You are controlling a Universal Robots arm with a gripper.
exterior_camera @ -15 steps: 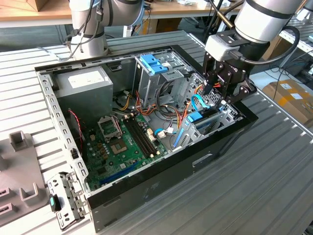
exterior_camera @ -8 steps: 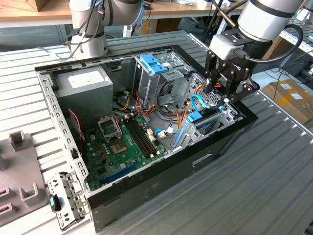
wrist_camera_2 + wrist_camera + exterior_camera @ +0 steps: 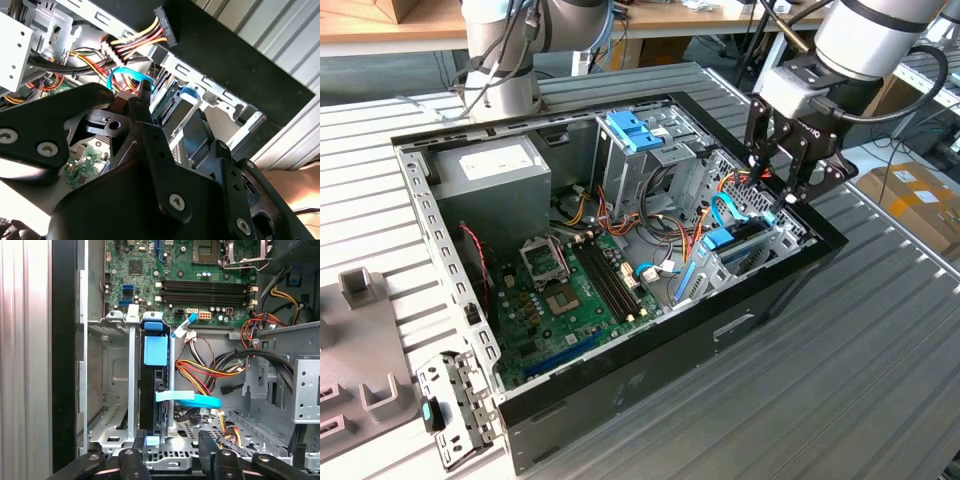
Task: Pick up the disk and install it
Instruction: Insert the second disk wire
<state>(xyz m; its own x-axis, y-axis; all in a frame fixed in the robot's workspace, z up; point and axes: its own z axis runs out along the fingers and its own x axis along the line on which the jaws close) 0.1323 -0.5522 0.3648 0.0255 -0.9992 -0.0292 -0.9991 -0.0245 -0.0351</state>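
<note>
Black gripper [image 3: 170, 452] fingers [image 3: 207, 445] stand apart and hold nothing, just above the blue-edged disk [image 3: 152, 385], which sits on edge in its drive bay [image 3: 112, 390] at the case's [image 3: 650, 375] right end in the exterior view. Beyond lies the motherboard [image 3: 195, 280]. A good seating probably needs a straight push along the bay rails, clear of the blue cable [image 3: 192, 400].

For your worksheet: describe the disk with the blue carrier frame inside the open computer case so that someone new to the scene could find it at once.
Start at the open black computer case and go to the metal bay at its front corner, under the gripper. The disk stands on edge in a slot there. Unlike the loose blue cable crossing it, it is rigid, dark and edged with blue tabs.
</note>
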